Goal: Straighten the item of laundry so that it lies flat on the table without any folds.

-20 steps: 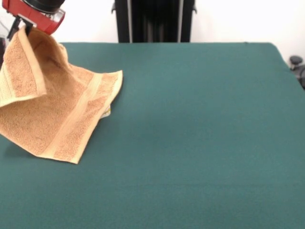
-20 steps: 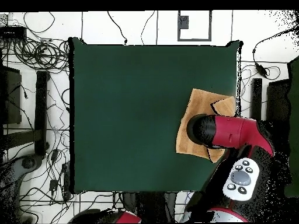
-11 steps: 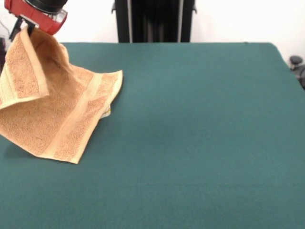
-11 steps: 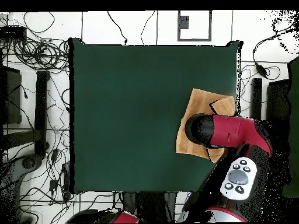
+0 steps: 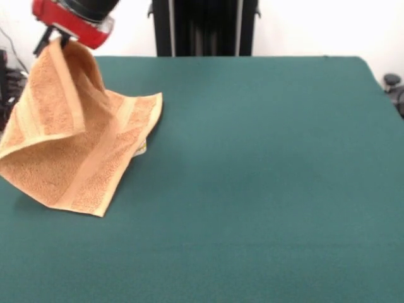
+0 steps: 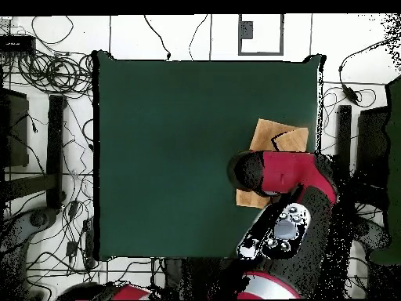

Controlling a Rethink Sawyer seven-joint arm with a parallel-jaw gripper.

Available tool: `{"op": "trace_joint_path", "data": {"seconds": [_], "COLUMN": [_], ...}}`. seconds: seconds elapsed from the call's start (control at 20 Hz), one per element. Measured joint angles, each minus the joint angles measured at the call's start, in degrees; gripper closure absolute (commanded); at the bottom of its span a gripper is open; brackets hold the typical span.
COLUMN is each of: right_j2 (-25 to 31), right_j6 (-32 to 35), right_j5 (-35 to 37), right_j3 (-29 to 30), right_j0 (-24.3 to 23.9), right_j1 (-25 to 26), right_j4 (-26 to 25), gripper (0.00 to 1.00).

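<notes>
towel: the small tan-orange terry towel (image 5: 76,142) with flat woven bands sits at about 9 o'clock in the front view, near the table's edge; one corner is lifted high, the rest drapes down and lies on the cloth, partly doubled over.
table: the large table with a dark green felt-like cover (image 5: 265,177) is bare across the rest of its width.
jaws: the red and black gripper (image 5: 58,39) at 11 o'clock is clamped on the towel's raised corner.
arm: in the overhead view the red arm covers much of the towel (image 6: 282,139).
step in hand: likely carrying the held corner rightward over the resting part.
doing it well: carry the corner toward the resting edge, low and slow, so friction holds the rest; lower before letting go.
risk: lifting too high could pull the whole towel off.
writing: a small white label (image 5: 141,149) peeks from under the towel's edge; no writing can be read.
</notes>
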Motion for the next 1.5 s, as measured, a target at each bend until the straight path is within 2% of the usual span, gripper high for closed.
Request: {"op": "trace_joint_path", "data": {"seconds": [0.35, 0.55, 1.5], "right_j2": [-3.79, -4.89, -7.59], "right_j6": [3.32, 6.12, 8.36], "right_j5": [2.23, 2.74, 3.58], "right_j3": [-0.28, -0.30, -0.32], "right_j0": [8.49, 10.90, 12.44], "right_j1": [2.45, 3.07, 4.99], "right_j4": [1.18, 2.06, 5.25], "gripper": [1.00, 1.00, 1.00]}}
